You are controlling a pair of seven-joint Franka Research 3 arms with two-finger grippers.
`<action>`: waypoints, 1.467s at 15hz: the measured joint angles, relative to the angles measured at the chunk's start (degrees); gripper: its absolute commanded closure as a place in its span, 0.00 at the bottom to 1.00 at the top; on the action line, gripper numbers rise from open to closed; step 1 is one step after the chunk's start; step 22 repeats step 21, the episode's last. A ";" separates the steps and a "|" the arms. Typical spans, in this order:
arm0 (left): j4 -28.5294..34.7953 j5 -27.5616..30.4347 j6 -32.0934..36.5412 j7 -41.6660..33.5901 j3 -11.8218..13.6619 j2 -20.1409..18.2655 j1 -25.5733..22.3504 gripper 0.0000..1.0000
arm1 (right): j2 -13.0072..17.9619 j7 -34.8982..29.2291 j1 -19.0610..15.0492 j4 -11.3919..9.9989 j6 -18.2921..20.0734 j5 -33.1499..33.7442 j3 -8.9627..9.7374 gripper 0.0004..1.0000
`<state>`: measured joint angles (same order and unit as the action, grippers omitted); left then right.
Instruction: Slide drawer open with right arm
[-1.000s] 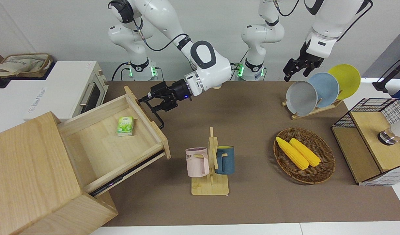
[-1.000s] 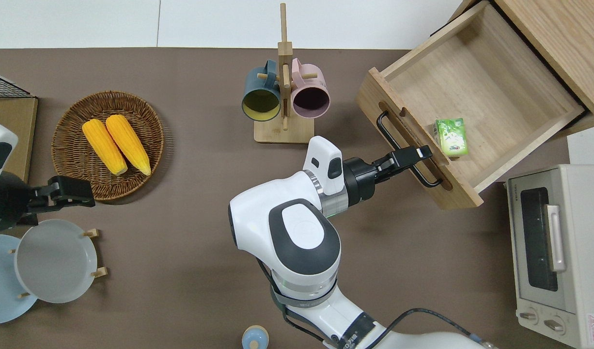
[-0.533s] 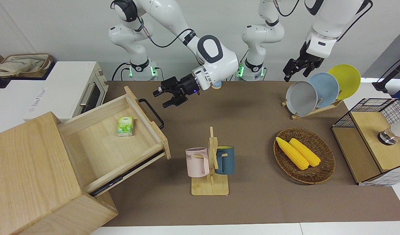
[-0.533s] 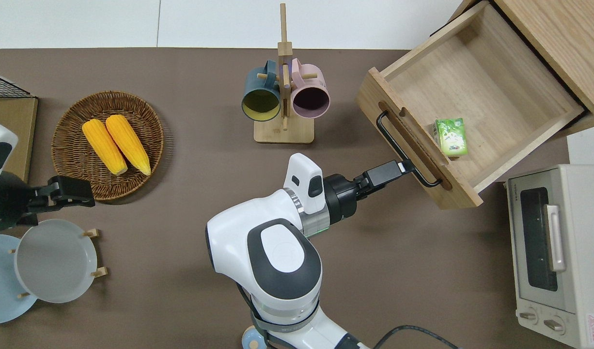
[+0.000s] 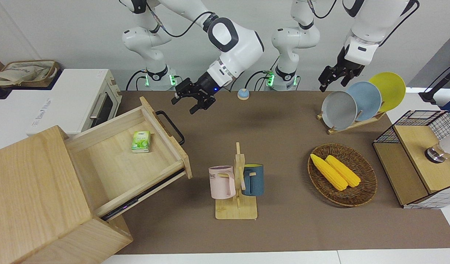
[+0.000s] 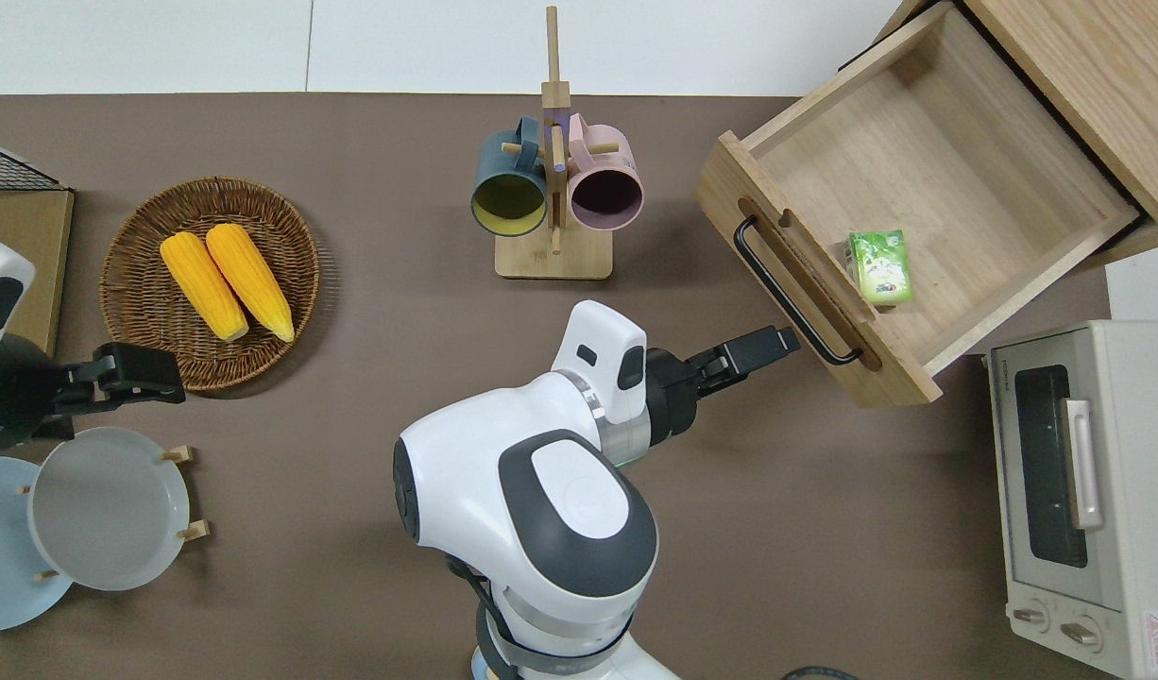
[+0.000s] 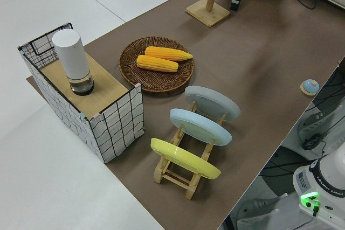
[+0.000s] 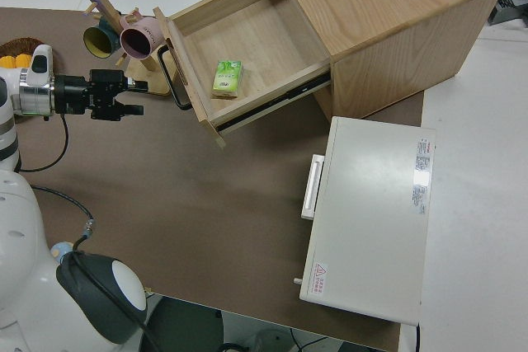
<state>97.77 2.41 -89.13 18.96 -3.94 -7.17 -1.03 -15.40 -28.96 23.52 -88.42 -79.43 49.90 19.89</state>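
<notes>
The drawer [image 6: 928,179] is standing pulled well out of the wooden box [image 5: 34,194], so its bar handle [image 6: 794,289] needs no further grip and the pull looks complete. A green packet [image 6: 879,267] is lying inside. At the handle's 7 o'clock in the overhead view, the right gripper [image 6: 763,346] is hovering clear, fingers spread and holding nothing. The left arm is parked.

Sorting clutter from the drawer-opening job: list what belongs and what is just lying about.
Job: drawer, pulled out; its black handle; right gripper, open, clear of the handle.

Lying about: toaster oven, mug stand, corn basket, plate rack, green packet; parked left gripper.
</notes>
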 measured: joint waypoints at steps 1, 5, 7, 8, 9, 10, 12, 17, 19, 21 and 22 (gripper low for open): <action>0.00 0.00 0.00 0.00 0.00 0.00 0.00 0.01 | 1.62 0.33 -0.99 0.02 -1.14 -2.96 -0.36 0.01; 0.00 0.00 0.00 0.00 0.00 0.00 0.00 0.01 | 8.11 1.36 -7.71 0.00 -6.41 -18.21 -0.81 0.01; 0.00 0.00 0.00 0.00 0.00 0.00 0.00 0.01 | 11.92 5.80 -13.74 -0.06 -7.23 -28.61 -1.03 0.01; 0.00 0.00 0.00 0.00 0.00 0.00 0.00 0.01 | 13.76 8.87 -17.50 -0.11 -7.25 -33.64 -1.11 0.01; 0.00 0.00 0.00 0.00 0.00 0.00 0.00 0.01 | 15.14 11.11 -21.02 -0.13 -7.27 -37.62 -1.18 0.01; 0.00 0.00 0.00 0.00 0.00 0.00 0.00 0.01 | 16.12 12.57 -24.47 -0.19 -7.28 -41.31 -1.25 0.01; 0.00 0.00 0.00 0.00 0.00 0.00 0.00 0.01 | 16.76 15.67 -29.37 -0.24 -7.31 -47.36 -1.71 0.01; 0.00 0.00 0.00 0.00 0.00 0.00 0.00 0.01 | 17.12 19.37 -30.75 -0.29 -7.30 -53.31 -9.94 0.01; 0.00 0.00 0.00 0.00 0.00 0.00 0.00 0.01 | 17.12 20.07 -29.86 -0.32 -7.30 -53.53 -13.09 0.01; 0.00 0.00 0.00 0.00 0.00 0.00 0.00 0.01 | 17.10 20.26 -27.06 -0.49 -7.30 -53.56 -16.36 0.01; 0.00 0.00 0.00 0.00 0.00 0.00 0.00 0.01 | 17.10 20.26 -27.06 -0.49 -7.30 -53.56 -16.36 0.01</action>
